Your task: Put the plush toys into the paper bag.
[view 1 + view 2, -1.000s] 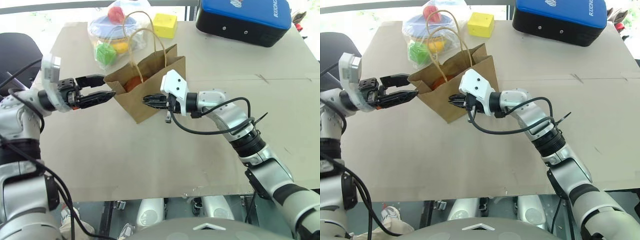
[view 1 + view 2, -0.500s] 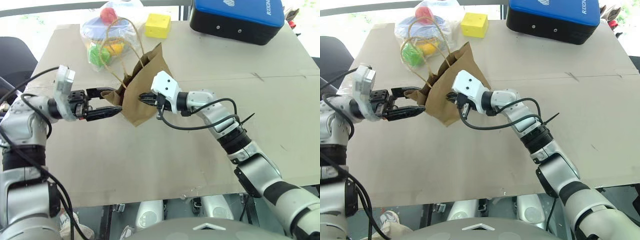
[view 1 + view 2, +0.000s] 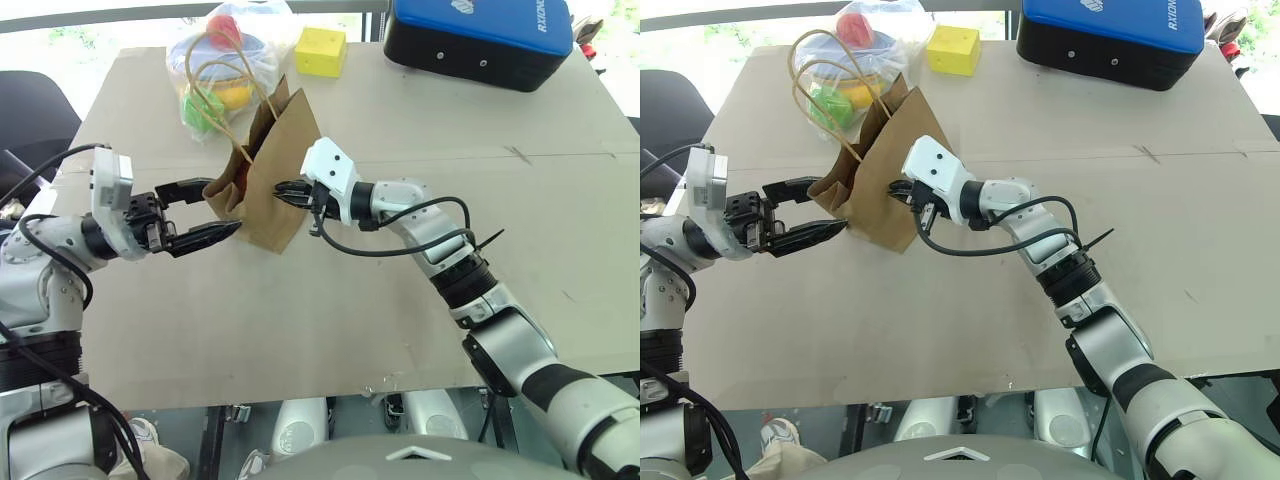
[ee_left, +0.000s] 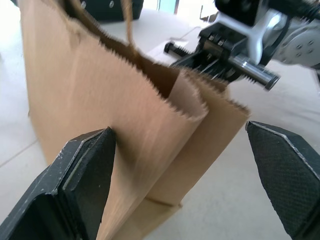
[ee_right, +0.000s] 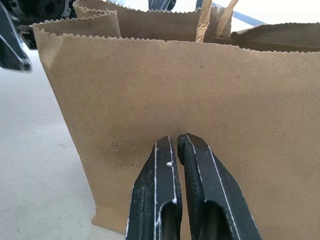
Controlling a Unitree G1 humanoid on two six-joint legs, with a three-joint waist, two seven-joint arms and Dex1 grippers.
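Standing tall near the table's far-left part, the paper bag (image 3: 268, 175) sits between both grippers: the clenched, empty right gripper (image 3: 283, 191) presses its broad side from 3 o'clock, while the spread left gripper (image 3: 215, 210) straddles its 9 o'clock edge, equally near.

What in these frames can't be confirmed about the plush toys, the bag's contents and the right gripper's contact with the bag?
- Plush toys: inside the paper bag, head views show an orange-red glimpse at the mouth; the bag's walls hide the rest.
- Right gripper: shut, tips against the bag wall; pinching paper or just pressing cannot be told.
- Left gripper: open astride the bag's edge; contact unclear, paper blurred.
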